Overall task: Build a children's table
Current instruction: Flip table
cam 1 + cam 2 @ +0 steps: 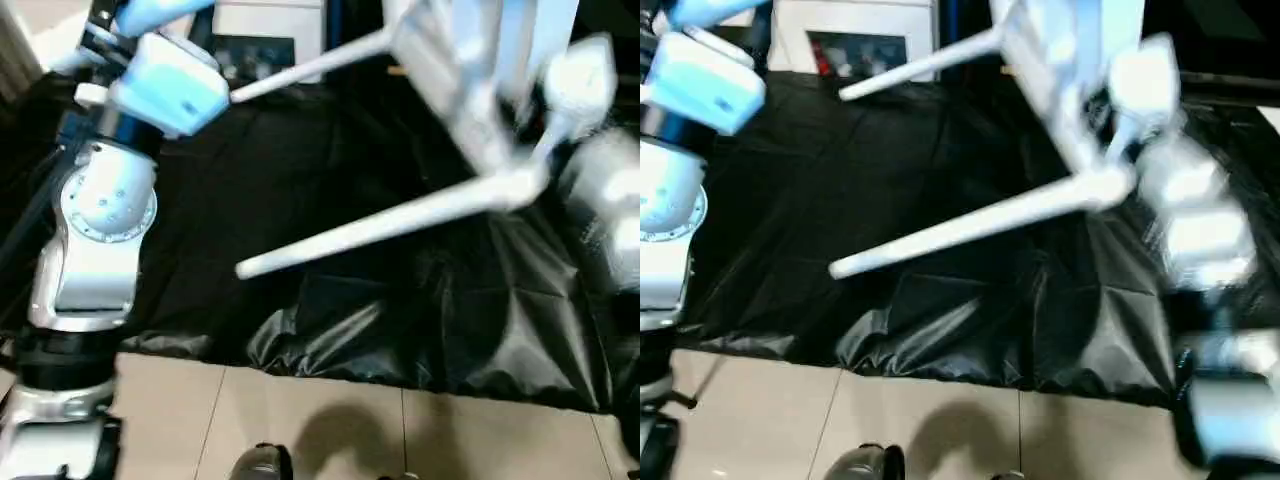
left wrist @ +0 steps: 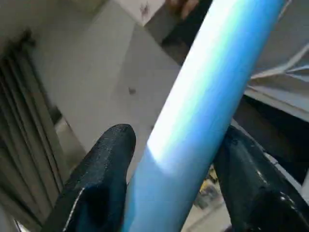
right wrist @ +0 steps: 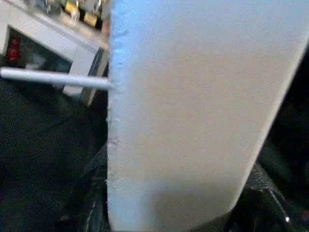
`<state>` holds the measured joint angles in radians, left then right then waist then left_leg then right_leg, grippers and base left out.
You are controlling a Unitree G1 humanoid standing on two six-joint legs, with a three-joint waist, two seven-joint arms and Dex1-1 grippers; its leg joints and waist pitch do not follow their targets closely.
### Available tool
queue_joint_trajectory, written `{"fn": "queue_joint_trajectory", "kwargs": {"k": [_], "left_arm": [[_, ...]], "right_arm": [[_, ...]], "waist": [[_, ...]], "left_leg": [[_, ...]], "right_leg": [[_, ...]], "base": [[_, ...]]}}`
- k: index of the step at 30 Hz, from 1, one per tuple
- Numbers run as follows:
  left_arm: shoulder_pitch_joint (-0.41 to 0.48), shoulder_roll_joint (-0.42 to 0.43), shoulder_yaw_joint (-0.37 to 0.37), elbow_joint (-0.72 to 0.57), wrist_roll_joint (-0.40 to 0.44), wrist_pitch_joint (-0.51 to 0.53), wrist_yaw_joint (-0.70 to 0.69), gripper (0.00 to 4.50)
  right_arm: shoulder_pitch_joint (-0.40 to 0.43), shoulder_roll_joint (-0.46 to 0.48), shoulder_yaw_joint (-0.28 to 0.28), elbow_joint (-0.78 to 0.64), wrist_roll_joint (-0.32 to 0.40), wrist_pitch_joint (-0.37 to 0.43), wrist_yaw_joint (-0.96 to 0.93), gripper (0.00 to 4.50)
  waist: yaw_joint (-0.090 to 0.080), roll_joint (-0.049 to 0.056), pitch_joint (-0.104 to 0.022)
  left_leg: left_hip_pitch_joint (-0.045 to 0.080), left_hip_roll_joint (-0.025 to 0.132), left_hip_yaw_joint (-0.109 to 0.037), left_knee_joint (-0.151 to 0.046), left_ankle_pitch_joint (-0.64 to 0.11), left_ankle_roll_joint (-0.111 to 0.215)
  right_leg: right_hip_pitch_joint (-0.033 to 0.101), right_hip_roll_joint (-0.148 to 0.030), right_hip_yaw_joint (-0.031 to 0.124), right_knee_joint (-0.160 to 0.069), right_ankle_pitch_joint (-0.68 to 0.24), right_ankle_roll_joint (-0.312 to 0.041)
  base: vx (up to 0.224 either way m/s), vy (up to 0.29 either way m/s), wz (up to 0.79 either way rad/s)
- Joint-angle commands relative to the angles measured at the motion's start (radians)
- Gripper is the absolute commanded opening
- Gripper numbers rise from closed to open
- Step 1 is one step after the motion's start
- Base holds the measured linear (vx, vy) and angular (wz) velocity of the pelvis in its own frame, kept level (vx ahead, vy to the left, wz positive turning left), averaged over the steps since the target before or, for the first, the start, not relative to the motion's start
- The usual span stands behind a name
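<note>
Black sheeting (image 1: 400, 300) lying under tilted children's table (image 1: 1060, 80); right jaws gripping tabletop, left jaws straddling leg (image 2: 203, 116), grip unclear; risk: table slipping if left misses.

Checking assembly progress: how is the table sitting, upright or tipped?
Tipped: the children's table is tilted in the air, two legs pointing sideways over the black sheet.

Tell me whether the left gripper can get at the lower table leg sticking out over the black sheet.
Probably not right now: the left gripper already has a white leg between its fingers. The lower leg itself hangs free above the black sheet, nothing blocking it.
</note>
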<state>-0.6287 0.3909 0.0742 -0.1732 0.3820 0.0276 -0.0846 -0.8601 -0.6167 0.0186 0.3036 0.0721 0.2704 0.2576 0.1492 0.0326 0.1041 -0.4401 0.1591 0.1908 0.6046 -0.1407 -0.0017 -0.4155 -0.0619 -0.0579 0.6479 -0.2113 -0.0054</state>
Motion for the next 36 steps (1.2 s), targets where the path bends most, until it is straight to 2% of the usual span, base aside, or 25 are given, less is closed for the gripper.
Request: {"fn": "queue_joint_trajectory", "kwargs": {"k": [1,2,6,7,8,10,14,15,17,20,21,25,27,30,32,34,35,36], "left_arm": [[0.040,-0.047,0.007,0.022,-0.063,0.086,-0.020,2.51],[0.043,-0.056,0.011,0.021,-0.069,0.095,-0.019,2.51],[0.085,-0.084,0.001,0.000,-0.082,0.138,-0.027,2.36],[0.085,-0.084,0.001,0.000,-0.082,0.138,-0.028,2.36],[0.090,-0.087,0.001,-0.005,-0.085,0.146,-0.029,2.25],[0.105,-0.083,-0.011,-0.008,-0.080,0.146,-0.040,2.20],[0.121,-0.075,-0.025,-0.012,-0.068,0.158,-0.060,2.02],[0.122,-0.073,-0.025,-0.013,-0.067,0.160,-0.061,1.99],[0.125,-0.071,-0.025,-0.015,-0.067,0.163,-0.062,1.95],[0.131,-0.064,-0.025,-0.019,-0.065,0.170,-0.065,1.91],[0.134,-0.062,-0.024,-0.019,-0.066,0.172,-0.066,1.86],[0.134,-0.053,-0.018,-0.014,-0.066,0.179,-0.073,1.81],[0.132,-0.051,-0.018,-0.011,-0.066,0.181,-0.074,1.76],[0.128,-0.045,-0.017,0.001,-0.066,0.184,-0.076,1.75],[0.125,-0.043,-0.018,0.007,-0.067,0.189,-0.078,1.73],[0.124,-0.042,-0.020,0.010,-0.067,0.192,-0.079,1.72],[0.122,-0.042,-0.021,0.015,-0.067,0.193,-0.080,1.72],[0.121,-0.042,-0.021,0.016,-0.066,0.193,-0.080,1.72]], "right_arm": [[-0.107,-0.054,-0.011,0.002,-0.036,-0.115,0.039,1.74],[-0.119,-0.059,-0.009,0.013,-0.037,-0.123,0.048,1.74],[-0.185,-0.074,0.005,0.060,-0.055,-0.168,0.079,1.74],[-0.186,-0.074,0.005,0.061,-0.055,-0.168,0.080,1.74],[-0.195,-0.076,0.006,0.068,-0.058,-0.173,0.084,1.74],[-0.220,-0.076,0.010,0.081,-0.059,-0.184,0.102,1.74],[-0.236,-0.065,0.014,0.092,-0.042,-0.211,0.169,1.74],[-0.232,-0.062,0.013,0.085,-0.034,-0.211,0.183,2.06],[-0.225,-0.060,0.015,0.073,-0.028,-0.210,0.199,2.38],[-0.215,-0.053,0.020,0.052,-0.011,-0.201,0.245,2.42],[-0.211,-0.046,0.015,0.042,0.001,-0.196,0.255,2.68],[-0.208,-0.033,0.007,0.033,0.011,-0.208,0.275,2.74],[-0.207,-0.029,0.001,0.033,0.017,-0.212,0.279,3.06],[-0.197,-0.006,-0.024,0.016,0.060,-0.230,0.298,3.23],[-0.185,0.014,-0.039,-0.002,0.095,-0.251,0.318,3.52],[-0.175,0.040,-0.063,-0.026,0.139,-0.256,0.329,3.63],[-0.166,0.067,-0.092,-0.052,0.186,-0.264,0.337,3.64],[-0.165,0.071,-0.097,-0.056,0.194,-0.268,0.338,3.65]], "waist": [[-0.007,-0.030,-0.099],[-0.004,-0.028,-0.098],[-0.005,-0.035,-0.096],[-0.006,-0.034,-0.098],[-0.007,-0.031,-0.093],[-0.007,-0.036,-0.094],[-0.008,-0.034,-0.093],[-0.008,-0.034,-0.093],[-0.010,-0.033,-0.092],[-0.010,-0.036,-0.092],[-0.011,-0.035,-0.093],[-0.010,-0.034,-0.092],[-0.012,-0.033,-0.092],[-0.016,-0.033,-0.090],[-0.016,-0.034,-0.090],[-0.015,-0.032,-0.091],[-0.016,-0.032,-0.091],[-0.015,-0.029,-0.091]], "left_leg": [[0.044,0.065,-0.031,-0.044,-0.106,0.067],[0.043,0.066,-0.030,-0.042,-0.103,0.079],[0.042,0.066,-0.027,-0.041,-0.109,0.098],[0.042,0.066,-0.029,-0.040,-0.112,0.097],[0.043,0.068,-0.030,-0.042,-0.134,0.091],[0.045,0.069,-0.029,-0.042,-0.144,0.088],[0.048,0.071,-0.030,-0.046,-0.185,0.065],[0.048,0.071,-0.030,-0.046,-0.189,0.063],[0.049,0.071,-0.031,-0.049,-0.209,0.054],[0.049,0.071,-0.032,-0.050,-0.225,0.048],[0.049,0.071,-0.032,-0.051,-0.225,0.048],[0.052,0.072,-0.031,-0.052,-0.239,0.047],[0.053,0.073,-0.033,-0.055,-0.257,0.038],[0.054,0.072,-0.035,-0.060,-0.298,0.023],[0.056,0.073,-0.036,-0.061,-0.317,0.014],[0.056,0.074,-0.037,-0.063,-0.325,0.010],[0.057,0.074,-0.038,-0.064,-0.325,0.009],[0.058,0.074,-0.038,-0.064,-0.329,0.010]], "right_leg": [[0.050,-0.088,0.046,-0.061,0.013,-0.243],[0.049,-0.089,0.047,-0.064,0.010,-0.246],[0.047,-0.087,0.047,-0.067,-0.024,-0.235],[0.049,-0.089,0.046,-0.066,-0.028,-0.237],[0.045,-0.087,0.046,-0.073,-0.065,-0.231],[0.044,-0.086,0.046,-0.073,-0.080,-0.225],[0.040,-0.088,0.047,-0.080,-0.140,-0.208],[0.039,-0.087,0.047,-0.080,-0.142,-0.206],[0.039,-0.089,0.047,-0.082,-0.158,-0.200],[0.040,-0.092,0.047,-0.084,-0.176,-0.191],[0.040,-0.092,0.047,-0.084,-0.174,-0.189],[0.036,-0.093,0.044,-0.086,-0.175,-0.188],[0.037,-0.094,0.043,-0.087,-0.193,-0.184],[0.034,-0.094,0.042,-0.091,-0.225,-0.173],[0.034,-0.096,0.042,-0.093,-0.241,-0.168],[0.032,-0.097,0.044,-0.093,-0.240,-0.158],[0.032,-0.095,0.042,-0.092,-0.236,-0.157],[0.030,-0.097,0.044,-0.093,-0.238,-0.156]], "base": [[0.000,0.000,0.00],[0.000,0.000,0.00],[0.000,0.000,0.00],[0.000,0.000,0.00],[0.000,0.000,0.00],[0.000,0.000,0.00],[0.000,0.000,0.00],[0.000,0.000,0.00],[0.000,0.000,0.00],[0.000,0.000,0.00],[0.000,0.000,0.00],[0.000,0.000,0.00],[0.000,0.000,0.00],[0.000,0.000,0.00],[0.000,0.000,0.00],[0.000,0.000,0.00],[0.000,0.000,0.00],[0.000,0.000,0.00]]}}
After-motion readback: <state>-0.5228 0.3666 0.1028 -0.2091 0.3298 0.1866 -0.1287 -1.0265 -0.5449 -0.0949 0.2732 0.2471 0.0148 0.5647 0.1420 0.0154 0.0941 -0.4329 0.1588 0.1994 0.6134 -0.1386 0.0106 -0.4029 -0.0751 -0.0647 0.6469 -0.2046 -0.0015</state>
